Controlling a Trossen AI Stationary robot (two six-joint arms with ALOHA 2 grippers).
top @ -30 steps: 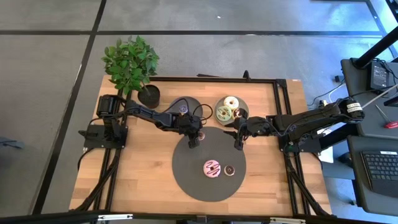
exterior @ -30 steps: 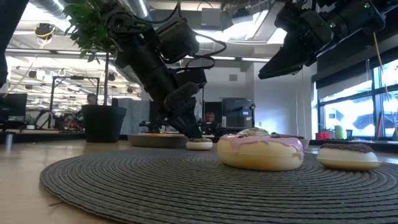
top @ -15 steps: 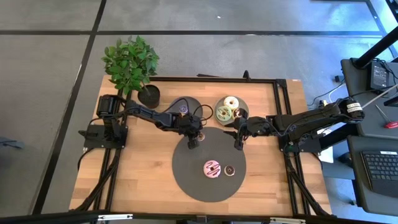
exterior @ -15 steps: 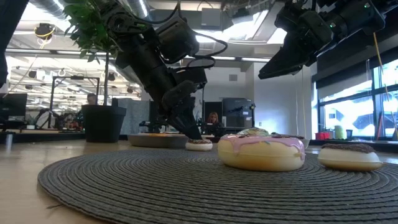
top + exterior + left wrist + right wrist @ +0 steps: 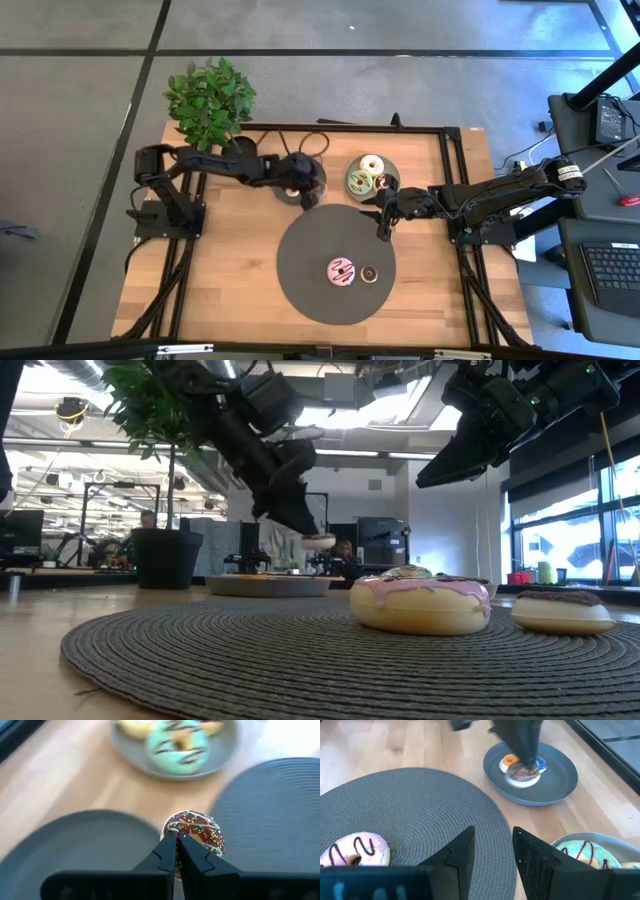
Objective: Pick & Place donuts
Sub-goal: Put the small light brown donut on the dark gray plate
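Note:
My left gripper (image 5: 305, 183) is shut on a chocolate donut with sprinkles (image 5: 196, 833) and hovers over the left grey plate (image 5: 560, 785). An orange donut (image 5: 508, 760) and a blue-iced one (image 5: 540, 764) lie in that plate. My right gripper (image 5: 383, 226) hangs open above the far right edge of the dark round mat (image 5: 310, 270). A pink donut (image 5: 342, 270) and a small chocolate donut (image 5: 369, 273) lie flat on the mat. The right grey plate (image 5: 391, 166) holds a green donut (image 5: 360, 182) and a white one (image 5: 371, 163). My left gripper pinches the sprinkled chocolate donut by the side of its ring (image 5: 172, 831) between its two fingertips (image 5: 167, 851). The fingers slant down from above. The donut is lifted clear of the plate and hangs at the fingertips (image 5: 318, 542).
A potted plant (image 5: 212, 105) stands at the table's far left corner, close behind the left arm. Black frame rails (image 5: 340, 127) run along the table's edges. Bare wood (image 5: 220, 270) lies left of the mat.
My left gripper has lifted the sprinkled chocolate donut off the mat's far edge and carried it up and toward the table's far edge, over the left grey plate. The left arm has drawn back toward the plant.

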